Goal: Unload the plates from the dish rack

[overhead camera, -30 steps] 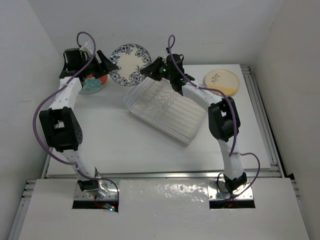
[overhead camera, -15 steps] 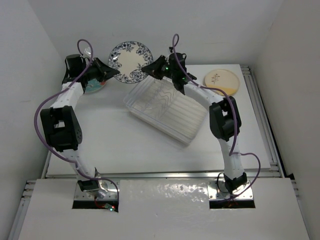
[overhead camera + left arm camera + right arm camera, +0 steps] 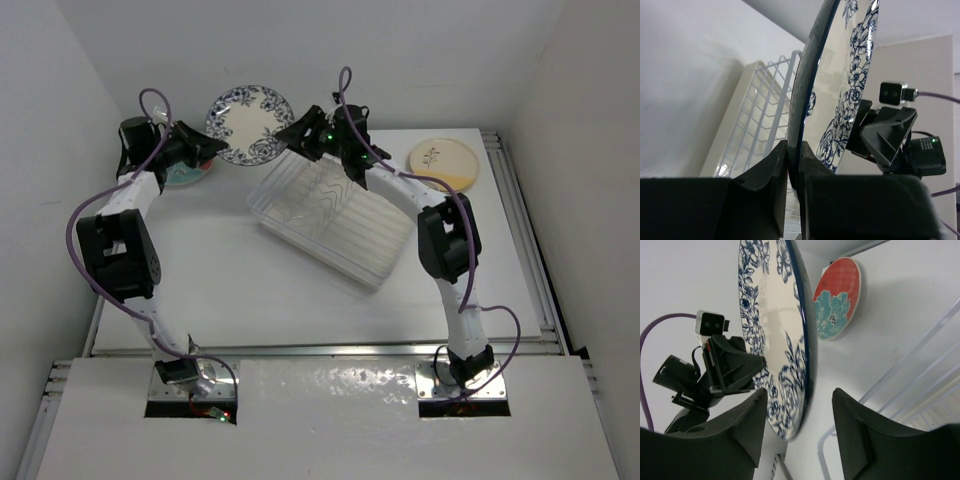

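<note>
Blue floral plate (image 3: 248, 124) has moved further left.
Left jaws grip its rim; right jaws stand apart around its edge.

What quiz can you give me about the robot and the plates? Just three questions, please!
1. True or false: the left gripper is pinching the rim of the blue flowery plate.
2. Where is the cream plate, compared with the dish rack? A: inside it. B: on the table, to its right. C: underneath it.
3. Are the jaws of the right gripper open or shut?

Key: 1 true; 2 B; 3 open, with one finger on each side of the plate's edge, not squeezing it.
</note>
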